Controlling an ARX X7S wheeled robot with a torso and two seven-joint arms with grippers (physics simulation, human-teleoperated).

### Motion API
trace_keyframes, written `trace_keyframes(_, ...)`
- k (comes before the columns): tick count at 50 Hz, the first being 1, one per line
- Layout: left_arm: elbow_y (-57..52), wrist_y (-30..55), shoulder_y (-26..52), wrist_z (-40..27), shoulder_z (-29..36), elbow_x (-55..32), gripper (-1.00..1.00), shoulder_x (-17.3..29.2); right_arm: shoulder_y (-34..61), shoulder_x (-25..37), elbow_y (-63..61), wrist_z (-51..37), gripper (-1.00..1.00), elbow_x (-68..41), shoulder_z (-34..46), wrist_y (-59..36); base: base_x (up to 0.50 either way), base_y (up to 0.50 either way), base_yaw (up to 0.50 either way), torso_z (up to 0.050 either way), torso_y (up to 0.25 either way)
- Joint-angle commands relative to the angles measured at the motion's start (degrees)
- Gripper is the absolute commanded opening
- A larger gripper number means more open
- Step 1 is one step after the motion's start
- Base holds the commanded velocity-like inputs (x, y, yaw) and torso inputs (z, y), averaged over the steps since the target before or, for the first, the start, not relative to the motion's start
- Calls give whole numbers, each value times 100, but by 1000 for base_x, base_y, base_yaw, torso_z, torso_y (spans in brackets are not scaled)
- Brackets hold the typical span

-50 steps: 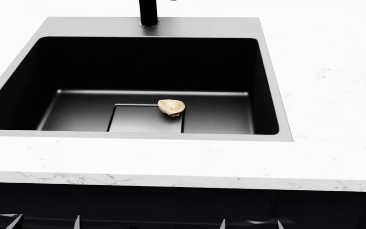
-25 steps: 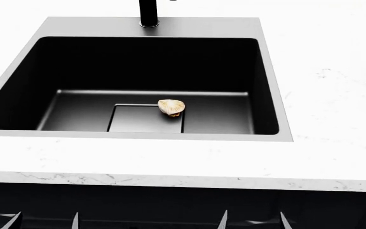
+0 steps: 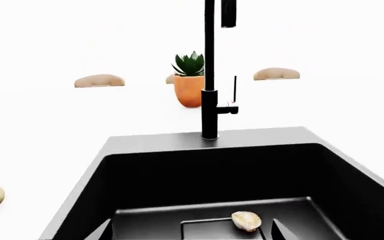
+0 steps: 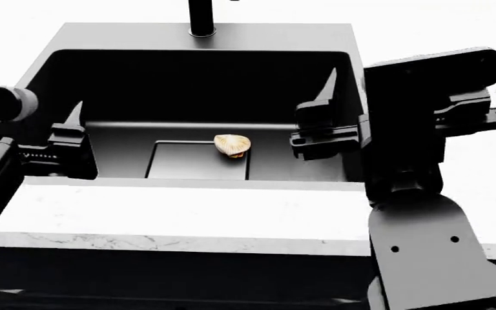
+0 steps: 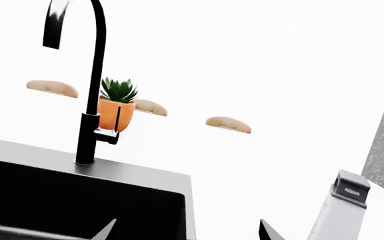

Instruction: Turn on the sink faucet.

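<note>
The sink faucet (image 3: 209,100) is a tall matte black tap standing on the grey back rim of the sink (image 3: 165,142), with a short side handle (image 3: 229,110). In the head view only its base (image 4: 201,19) shows, behind the deep black sink (image 4: 230,35). It also shows in the right wrist view (image 5: 88,135), with its handle (image 5: 108,136) facing the plant. My left gripper (image 4: 72,119) hovers open over the sink's front left part. My right gripper (image 4: 325,97) hovers open over the sink's right side. Both are empty and well short of the faucet.
A beige shell-like object (image 4: 232,144) lies on the drain plate in the basin. An orange potted succulent (image 3: 189,82) stands behind the faucet. A white and grey dispenser (image 5: 339,210) stands on the white counter right of the sink. The counter's front edge (image 4: 188,242) runs below both arms.
Both arms have risen from below the counter's front edge, where only fingertips showed, and now reach over the sink. The shell and faucet have not moved.
</note>
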State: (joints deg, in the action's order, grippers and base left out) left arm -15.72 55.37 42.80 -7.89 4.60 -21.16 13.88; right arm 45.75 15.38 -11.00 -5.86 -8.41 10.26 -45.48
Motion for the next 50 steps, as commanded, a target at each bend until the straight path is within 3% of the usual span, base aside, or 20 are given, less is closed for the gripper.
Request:
trace_keyframes(1, 2989, -143, 3064, 409, 771, 515, 100, -117, 3032, 46, 3144, 938, 100, 285, 867, 445, 0, 0, 0, 0, 0)
trace_keyframes(4, 4580, -964, 3949, 552, 1015, 799, 100, -375, 3710, -253, 4930, 1003, 100, 456, 1041, 1470, 0, 0, 0, 0, 0)
trace_keyframes(5, 5439, -1528, 4488, 374, 783, 808, 100, -602, 3962, -382, 5572, 934, 100, 468, 1005, 1903, 0, 0, 0, 0, 0)
trace_keyframes(8, 8017, -3577, 5539, 826, 1576, 1546, 100, -1080, 4423, -616, 6868, 1100, 100, 621, 1220, 2663, 0, 0, 0, 0, 0)
trace_keyframes(9, 8877, -3691, 5599, 868, 1618, 1599, 100, -1144, 4539, -667, 7150, 1220, 100, 706, 1357, 2746, 0, 0, 0, 0, 0)
trace_keyframes(10, 9066, -3793, 5597, 867, 1677, 1681, 100, -1159, 4742, -751, 7665, 1210, 100, 730, 1376, 3016, 0, 0, 0, 0, 0)
trace_keyframes(12, 9067, -3722, 5650, 843, 1539, 1626, 100, -1160, 5080, -863, 8557, 1192, 100, 764, 1402, 3496, 0, 0, 0, 0, 0)
trace_keyframes(14, 9068, -3687, 5621, 829, 1570, 1728, 100, -1152, 5066, -825, 8583, 1139, 100, 778, 1408, 3482, 0, 0, 0, 0, 0)
trace_keyframes(27, 9067, -3522, 5542, 896, 1271, 1854, 100, -1065, 4671, -630, 7386, 1046, 100, 704, 1352, 2704, 136, 118, 0, 0, 0)
trace_keyframes(50, 9068, -3445, 5450, 806, 1050, 1986, 100, -969, 4745, -674, 7765, 1011, 100, 657, 1345, 3019, 164, 5, 0, 0, 0)
